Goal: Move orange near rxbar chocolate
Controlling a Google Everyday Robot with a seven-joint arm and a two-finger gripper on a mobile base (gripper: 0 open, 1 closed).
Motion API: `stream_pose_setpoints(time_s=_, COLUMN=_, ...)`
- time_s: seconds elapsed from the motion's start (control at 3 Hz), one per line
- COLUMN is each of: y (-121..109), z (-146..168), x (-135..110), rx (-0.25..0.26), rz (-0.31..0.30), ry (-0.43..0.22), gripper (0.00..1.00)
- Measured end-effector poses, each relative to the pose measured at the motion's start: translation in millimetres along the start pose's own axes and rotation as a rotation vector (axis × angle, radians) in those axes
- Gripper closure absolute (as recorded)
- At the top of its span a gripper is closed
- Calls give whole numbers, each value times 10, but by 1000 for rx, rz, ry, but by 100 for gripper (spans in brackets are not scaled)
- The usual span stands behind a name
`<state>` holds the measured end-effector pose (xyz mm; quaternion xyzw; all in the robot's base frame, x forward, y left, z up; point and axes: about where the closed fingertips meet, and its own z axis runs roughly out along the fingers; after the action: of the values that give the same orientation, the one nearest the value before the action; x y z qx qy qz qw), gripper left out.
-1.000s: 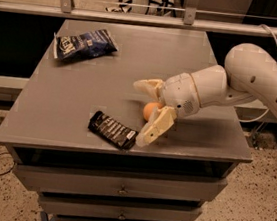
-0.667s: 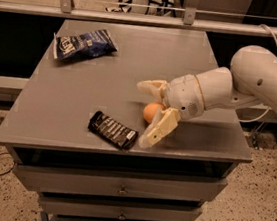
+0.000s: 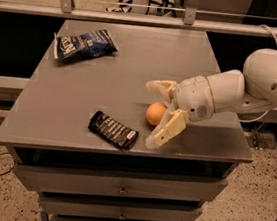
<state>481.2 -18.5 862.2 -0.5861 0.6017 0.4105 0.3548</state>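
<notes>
Since the earlier frame the tool and its white arm have drawn slightly to the right, while the orange stays where it was. Nearest the viewer, grey drawers sit under the table. Close to the table's front edge lies the rxbar chocolate, a flat black wrapper with white lettering and a pale patch at its right end, set at a slant. Just to its right, apart from it by a narrow strip of bare table, sits the orange, small, smooth and round, resting on the surface. The tool reaches in from the right with its two cream fingers spread wide. One finger lies in front of the orange and the other behind it, so the fruit sits between them, not gripped. Whether the near finger touches the orange is unclear. Far back on the left lies a crinkled blue chip bag, well apart from the rest.
</notes>
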Motion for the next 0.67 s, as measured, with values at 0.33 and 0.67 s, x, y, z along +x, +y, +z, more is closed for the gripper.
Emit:
stream_pose_setpoints(time_s=0.33, y=-61, z=-213, x=-123, rx=42, rz=-29, ry=-29, gripper=0)
stream_pose_setpoints(time_s=0.67, y=-166, z=-569, x=-300, rx=94, rz=-77, ry=-68, gripper=0)
